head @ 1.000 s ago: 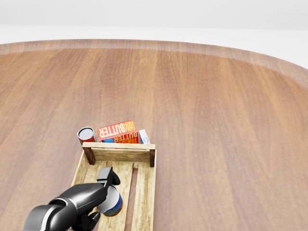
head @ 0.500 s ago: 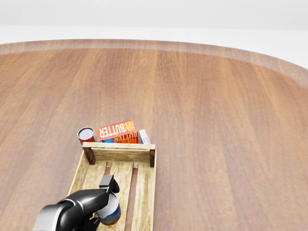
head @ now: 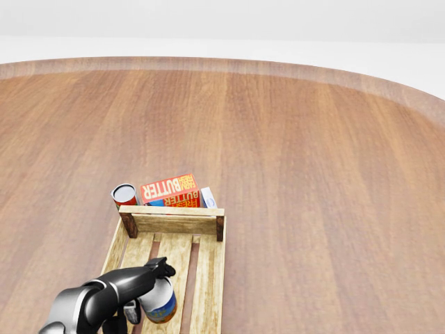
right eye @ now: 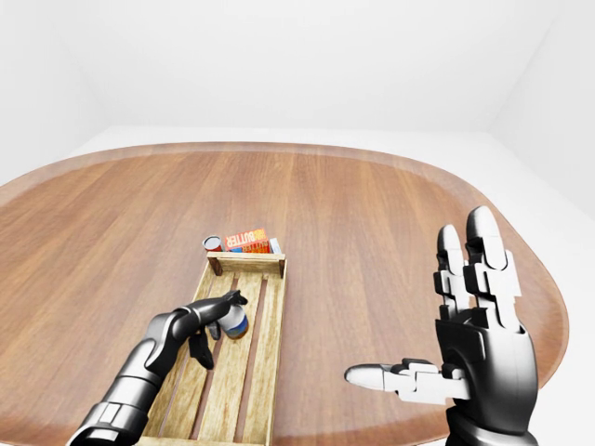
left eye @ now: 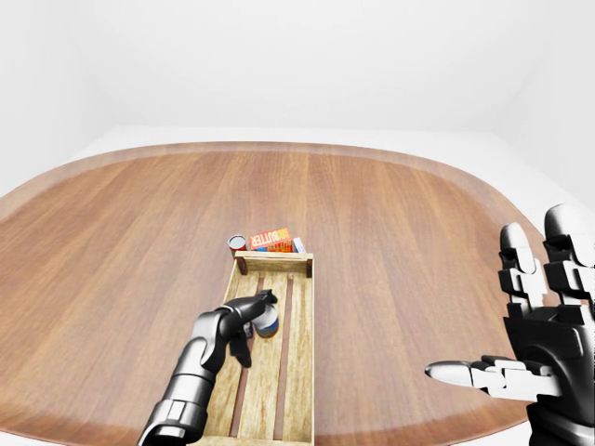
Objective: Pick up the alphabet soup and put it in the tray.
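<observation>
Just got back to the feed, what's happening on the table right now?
The left hand is over the alphabet soup, which is inside the wooden tray on its slats. Its fingers lie across the can's top, and whether they grip it cannot be told. The right hand is raised with fingers spread, holding nothing. Just past the tray's top end wall sit a butter box and a red can on the table.

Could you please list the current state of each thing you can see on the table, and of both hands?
alphabet soup: upright inside the tray, left hand's fingers round it
tray: flat on the table
butter box: beyond the tray's top end
red can: upright, outside the tray
left hand: on the soup
right hand: open, raised
</observation>
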Robot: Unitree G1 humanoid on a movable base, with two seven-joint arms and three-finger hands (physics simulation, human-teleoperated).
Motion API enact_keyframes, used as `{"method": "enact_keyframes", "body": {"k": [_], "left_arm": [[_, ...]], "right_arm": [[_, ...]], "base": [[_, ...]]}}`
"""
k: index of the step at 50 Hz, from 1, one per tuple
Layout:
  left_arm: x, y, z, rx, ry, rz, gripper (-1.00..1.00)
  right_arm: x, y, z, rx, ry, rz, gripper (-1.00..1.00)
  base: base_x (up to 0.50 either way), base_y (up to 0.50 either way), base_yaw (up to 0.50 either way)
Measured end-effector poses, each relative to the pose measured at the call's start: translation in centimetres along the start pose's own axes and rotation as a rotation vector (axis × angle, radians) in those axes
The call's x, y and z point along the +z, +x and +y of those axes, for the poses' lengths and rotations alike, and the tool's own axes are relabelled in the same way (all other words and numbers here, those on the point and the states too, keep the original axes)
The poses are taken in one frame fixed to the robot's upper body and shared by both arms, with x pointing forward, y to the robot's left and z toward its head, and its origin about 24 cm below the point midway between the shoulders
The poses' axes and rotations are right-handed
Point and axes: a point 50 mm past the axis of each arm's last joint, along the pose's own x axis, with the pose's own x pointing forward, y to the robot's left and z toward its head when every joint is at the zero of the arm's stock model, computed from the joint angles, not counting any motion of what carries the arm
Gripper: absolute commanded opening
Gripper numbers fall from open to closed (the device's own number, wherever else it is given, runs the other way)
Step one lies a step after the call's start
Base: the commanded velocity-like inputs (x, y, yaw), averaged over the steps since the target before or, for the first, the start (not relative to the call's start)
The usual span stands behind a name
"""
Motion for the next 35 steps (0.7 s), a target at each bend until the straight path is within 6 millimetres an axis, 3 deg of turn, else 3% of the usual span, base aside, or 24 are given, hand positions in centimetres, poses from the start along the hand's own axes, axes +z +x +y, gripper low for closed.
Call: {"method": "enact_keyframes", "body": {"k": [10, 35], "left_arm": [[0.5, -1.3, 1.1, 0.027, -0.013, -0.045, 1.00], [2.2, -6.9, 8.5, 0.397, -0.024, -0.182, 1.00]], "right_arm": [[-0.3, 0.1, 0.1, 0.000, 0.007, 0.007, 1.00], [-0.4, 0.4, 0.4, 0.008, 0.021, 0.006, 1.00]], "base": [[0.00, 0.00, 0.00], [0.00, 0.00, 0.00]]}}
